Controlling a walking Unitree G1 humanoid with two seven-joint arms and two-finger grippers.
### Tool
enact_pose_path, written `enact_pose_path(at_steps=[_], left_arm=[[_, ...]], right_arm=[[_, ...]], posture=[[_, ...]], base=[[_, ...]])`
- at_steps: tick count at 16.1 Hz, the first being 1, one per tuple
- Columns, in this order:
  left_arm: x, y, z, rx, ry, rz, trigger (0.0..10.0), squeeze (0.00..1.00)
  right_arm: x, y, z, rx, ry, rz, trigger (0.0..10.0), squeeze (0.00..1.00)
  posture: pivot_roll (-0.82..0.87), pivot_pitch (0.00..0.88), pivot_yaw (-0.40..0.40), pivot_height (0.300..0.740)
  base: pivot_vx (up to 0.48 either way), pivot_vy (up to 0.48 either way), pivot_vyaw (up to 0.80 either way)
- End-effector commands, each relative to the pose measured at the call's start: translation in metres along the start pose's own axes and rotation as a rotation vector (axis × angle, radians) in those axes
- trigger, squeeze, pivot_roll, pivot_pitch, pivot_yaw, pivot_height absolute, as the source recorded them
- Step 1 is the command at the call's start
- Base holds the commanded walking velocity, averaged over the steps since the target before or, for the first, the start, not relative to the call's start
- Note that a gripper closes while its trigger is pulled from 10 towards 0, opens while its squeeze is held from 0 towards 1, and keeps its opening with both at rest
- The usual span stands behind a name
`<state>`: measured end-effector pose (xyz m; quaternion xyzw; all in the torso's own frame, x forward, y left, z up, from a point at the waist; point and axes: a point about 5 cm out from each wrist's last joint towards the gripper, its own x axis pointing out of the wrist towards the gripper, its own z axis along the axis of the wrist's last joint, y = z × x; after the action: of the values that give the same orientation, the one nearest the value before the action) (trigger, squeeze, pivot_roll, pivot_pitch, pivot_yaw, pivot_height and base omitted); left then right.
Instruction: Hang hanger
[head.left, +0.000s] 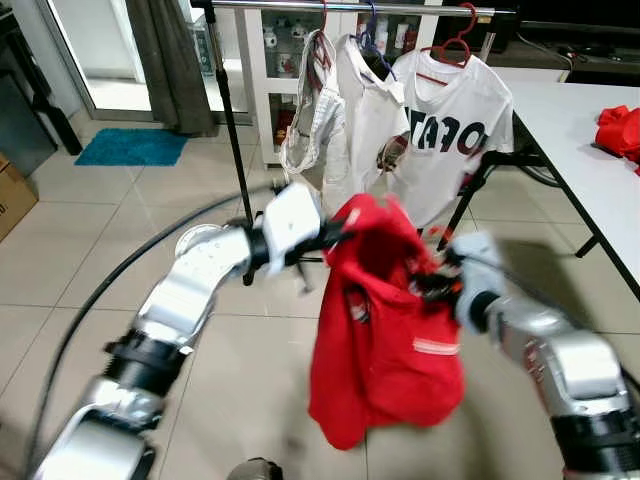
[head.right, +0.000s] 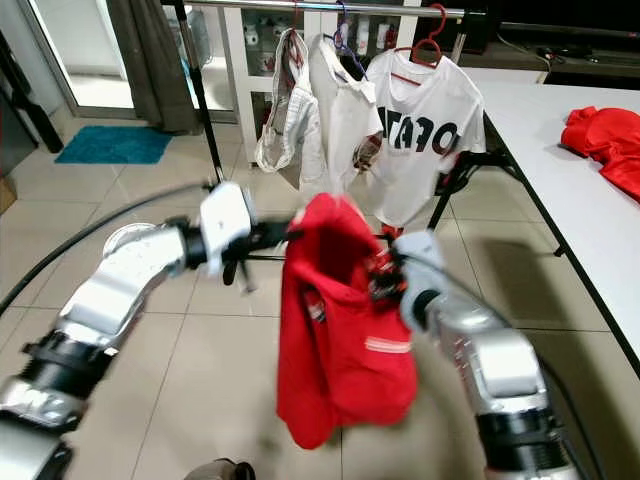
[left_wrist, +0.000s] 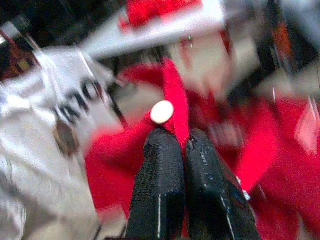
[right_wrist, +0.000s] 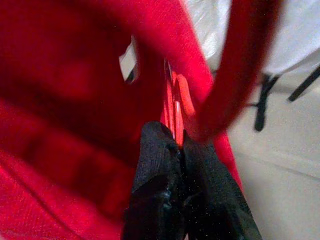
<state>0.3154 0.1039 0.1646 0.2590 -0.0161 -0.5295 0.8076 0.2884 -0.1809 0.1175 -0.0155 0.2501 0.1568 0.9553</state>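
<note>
- Centrally, a red garment (head.left: 385, 330) hangs in mid-air between both arms, in front of the clothes rail (head.left: 350, 8).
- Left tool (left_wrist: 181, 145): fingers pressed together on the garment's upper edge.
- Right tool (right_wrist: 179, 145): fingers closed on a red hanger (right_wrist: 176, 107) inside the cloth.
- White printed shirt (head.left: 450, 125) hangs on the rail; white bench (head.left: 585, 150) stands to the right.

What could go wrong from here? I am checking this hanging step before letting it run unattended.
The left gripper pinches just an edge of the red fabric garment, which might slip free. The right gripper grips the thin red hanger among folds, so it could twist. The metal clothes rail already holds the white printed T-shirt and others; the hook may snag.
</note>
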Motion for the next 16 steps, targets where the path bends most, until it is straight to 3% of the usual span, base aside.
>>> enact_pose_path(at_steps=[1, 3, 5, 7, 9, 12, 14, 15, 16], left_arm=[[0.002, -0.007, -0.01, 0.05, 0.075, -0.029, 0.0, 0.0], [0.002, -0.007, -0.027, 0.064, 0.163, 0.046, 0.0, 0.0], [0.004, -0.004, -0.032, 0.058, 0.179, 0.113, 0.0, 0.0], [0.008, 0.0, -0.03, 0.055, 0.148, 0.19, 0.0, 0.0], [0.015, 0.006, -0.028, 0.064, 0.129, 0.262, 0.0, 0.0], [0.021, -0.008, -0.042, 0.076, 0.191, 0.173, 0.0, 0.0], [0.021, -0.012, -0.042, 0.061, 0.167, 0.172, 0.1, 0.0], [0.021, -0.011, -0.039, 0.057, 0.143, 0.19, 3.6, 0.0], [0.02, -0.013, -0.031, -0.04, 0.058, 0.164, 10.0, 1.0]], right_arm=[[-0.005, -0.009, 0.024, 0.011, -0.123, -0.037, 10.0, 0.0], [-0.014, -0.01, 0.047, -0.015, -0.228, -0.005, 10.0, 0.0], [-0.02, -0.004, 0.059, -0.039, -0.274, 0.047, 10.0, 0.0], [-0.024, 0.008, 0.065, -0.077, -0.288, 0.13, 10.0, 0.0], [-0.024, 0.032, 0.063, -0.129, -0.283, 0.249, 10.0, 0.0], [-0.025, 0.04, 0.073, -0.115, -0.342, 0.261, 10.0, 0.0], [-0.026, 0.04, 0.075, -0.112, -0.35, 0.259, 10.0, 0.0], [-0.025, 0.038, 0.073, -0.108, -0.344, 0.247, 10.0, 0.0], [-0.019, 0.026, 0.066, -0.079, -0.303, 0.155, 10.0, 0.0]], posture=[[-0.08, 0.0, 0.026, 0.74], [-0.08, 0.0, 0.031, 0.74], [-0.08, 0.0, 0.032, 0.74], [-0.08, 0.0, 0.032, 0.74], [-0.08, 0.0, 0.031, 0.74], [-0.08, 0.0, 0.033, 0.74], [-0.08, 0.0, 0.034, 0.74], [-0.08, 0.0, 0.034, 0.74], [-0.08, 0.0, 0.033, 0.74]], base=[[0.0, 0.0, 0.0], [0.0, 0.0, 0.0], [0.0, 0.0, 0.0], [0.0, 0.0, 0.0], [0.0, 0.0, 0.0], [0.0, 0.0, 0.0], [0.0, 0.0, 0.0], [0.0, 0.0, 0.0], [0.0, 0.0, 0.0]])
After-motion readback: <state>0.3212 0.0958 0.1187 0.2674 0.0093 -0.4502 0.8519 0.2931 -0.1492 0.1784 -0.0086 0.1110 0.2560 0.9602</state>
